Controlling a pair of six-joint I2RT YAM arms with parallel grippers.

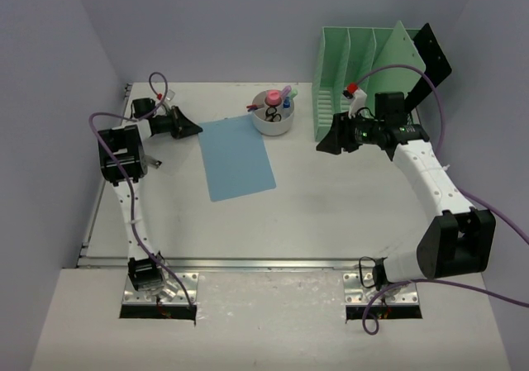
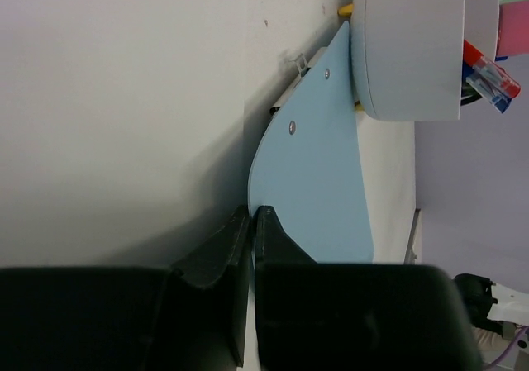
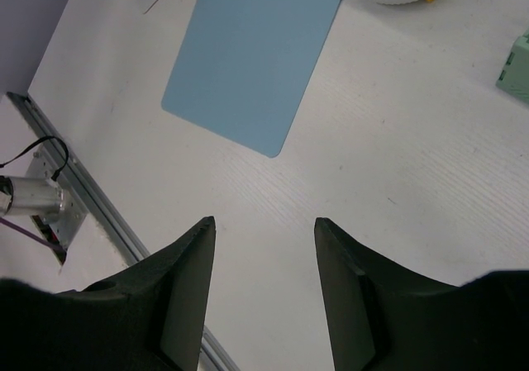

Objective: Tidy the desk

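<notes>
Hardly started: left gripper (image 2: 252,215) pinched closed at the blue sheet (image 2: 314,189) edge, right gripper (image 3: 263,227) spread and empty, sheet lying ahead of both on the desk (image 3: 397,181)

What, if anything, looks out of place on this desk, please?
The blue folder lies flat on the desk, skewed against its edges, rather than standing in the green rack behind. Nothing looks spilled or damaged.

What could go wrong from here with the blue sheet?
The left tool is shut right at a corner of the blue sheet; something so thin and flat may slip out, or may not be caught at all. The white bowl of small things sits at the sheet's far edge, so pulling the sheet might drag or tip it.
</notes>
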